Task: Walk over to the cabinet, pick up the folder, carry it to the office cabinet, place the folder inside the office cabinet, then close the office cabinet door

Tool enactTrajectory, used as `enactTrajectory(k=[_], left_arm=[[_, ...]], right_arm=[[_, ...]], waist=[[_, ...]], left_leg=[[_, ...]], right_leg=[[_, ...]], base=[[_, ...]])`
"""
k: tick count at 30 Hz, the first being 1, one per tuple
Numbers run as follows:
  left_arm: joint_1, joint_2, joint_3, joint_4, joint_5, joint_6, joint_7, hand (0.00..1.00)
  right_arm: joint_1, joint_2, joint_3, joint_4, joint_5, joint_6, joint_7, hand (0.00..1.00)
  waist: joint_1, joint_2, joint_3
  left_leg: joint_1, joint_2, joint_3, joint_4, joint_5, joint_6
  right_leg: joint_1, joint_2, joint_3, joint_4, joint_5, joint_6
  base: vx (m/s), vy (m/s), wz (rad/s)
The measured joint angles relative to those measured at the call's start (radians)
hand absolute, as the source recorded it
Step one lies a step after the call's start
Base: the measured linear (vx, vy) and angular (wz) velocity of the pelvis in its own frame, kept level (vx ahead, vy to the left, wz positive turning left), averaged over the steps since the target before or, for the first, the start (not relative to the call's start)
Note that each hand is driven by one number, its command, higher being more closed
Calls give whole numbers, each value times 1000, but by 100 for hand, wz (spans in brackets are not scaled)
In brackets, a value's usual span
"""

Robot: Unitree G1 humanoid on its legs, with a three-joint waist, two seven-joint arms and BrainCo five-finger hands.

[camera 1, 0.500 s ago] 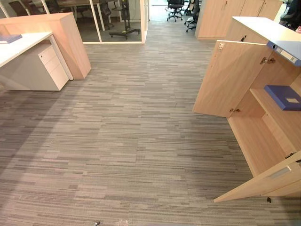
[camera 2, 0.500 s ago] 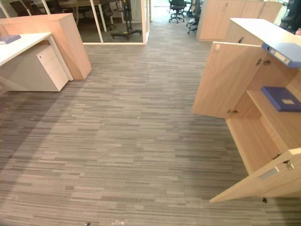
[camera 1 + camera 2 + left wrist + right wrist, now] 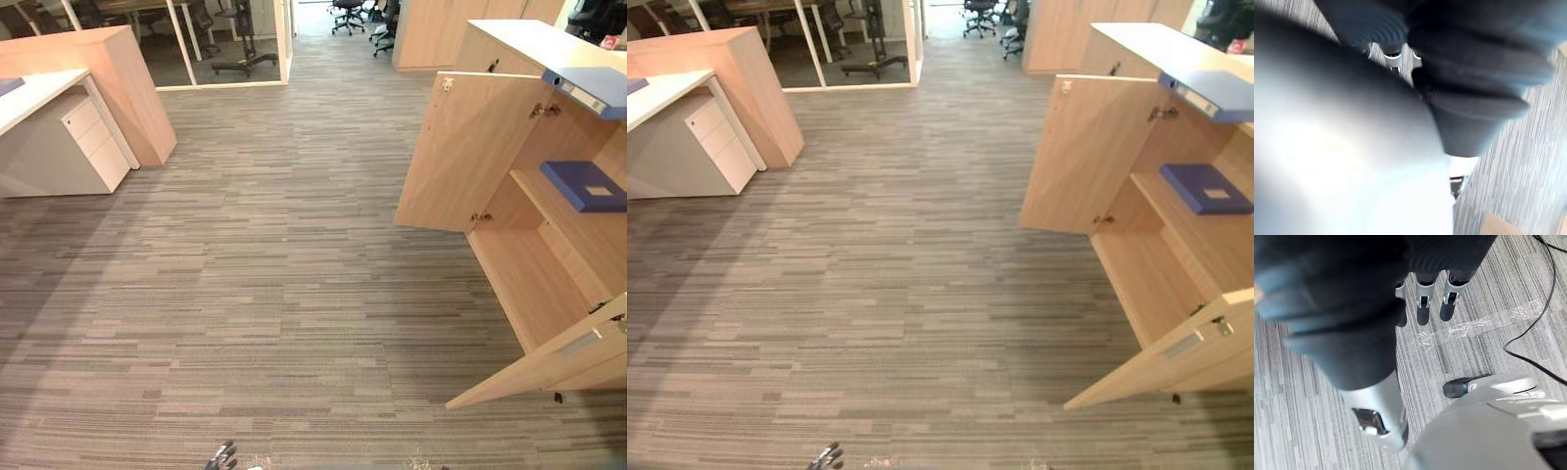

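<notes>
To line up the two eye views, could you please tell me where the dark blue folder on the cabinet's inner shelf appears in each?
Left eye view: the dark blue folder lies flat on the shelf, at the right edge, upper half.
Right eye view: the dark blue folder lies at the right edge, upper half, on the same shelf.
Shared landmark: the far cabinet door, standing open, is just left of it in both.
</notes>
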Motion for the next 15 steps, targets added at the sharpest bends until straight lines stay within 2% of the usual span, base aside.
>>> enactTrajectory(k=[2,3,5,6,7,8,9,12,14,15], left_arm=[[-3,-18,-2,-15,27,6,0,0],[-6,-17,-5,-20,42,10,0,0],[-13,-15,-4,-45,72,21,1,0],[-15,-14,-2,-59,89,23,0,0],[-16,-15,-1,-69,109,27,0,0],[-16,-15,-1,-72,117,30,0,0],[-16,-15,0,-79,129,34,0,0],[-19,-14,4,-100,145,39,3,0],[-27,-13,6,-110,146,40,4,0],[-40,-7,7,-114,146,39,5,0]], right_arm=[[-9,-6,0,-8,0,8,0,0],[-13,-5,0,-27,0,9,-1,0],[-13,-3,0,-59,4,11,-1,0],[-16,-3,0,-78,4,12,-2,0],[-20,-3,0,-114,5,10,-3,0],[-19,-3,1,-132,5,10,-3,0],[-20,-2,1,-136,6,9,-3,0],[-18,4,9,-135,17,9,-4,0],[-9,4,31,-135,42,9,-4,0],[-6,15,31,-135,47,9,-5,0]], waist=[[2,11,13],[1,10,23],[7,0,39],[14,-6,48],[17,-11,55],[15,-12,56],[16,-14,56],[9,-17,81],[7,-25,91],[7,-43,97]], left_leg=[[-8,-1,12,23,-13,7],[-6,-7,20,40,-24,16],[12,-27,38,48,-36,23],[23,-38,53,49,-44,32],[38,-52,68,55,-58,36],[47,-55,71,64,-75,36],[54,-53,72,74,-93,42],[87,-18,69,97,-125,33],[97,32,69,113,-158,-5],[103,48,69,114,-173,-30]], right_leg=[[-48,-3,11,101,-45,6],[-91,-13,10,211,-101,31],[-163,-45,-18,399,-171,72],[-218,-70,-52,524,-193,61],[-293,-121,-115,712,-206,34],[-326,-156,-141,789,-213,9],[-353,-185,-155,834,-214,9],[-370,-219,-189,808,-236,41],[-369,-206,-229,671,-233,48],[-367,-203,-254,554,-219,49]], base=[[7,19,-16],[12,26,-13],[4,27,-19],[-23,43,-34],[-31,42,-30],[-3,36,-23],[39,3,-14],[97,-103,-5],[192,-254,-6],[244,-294,-5]])
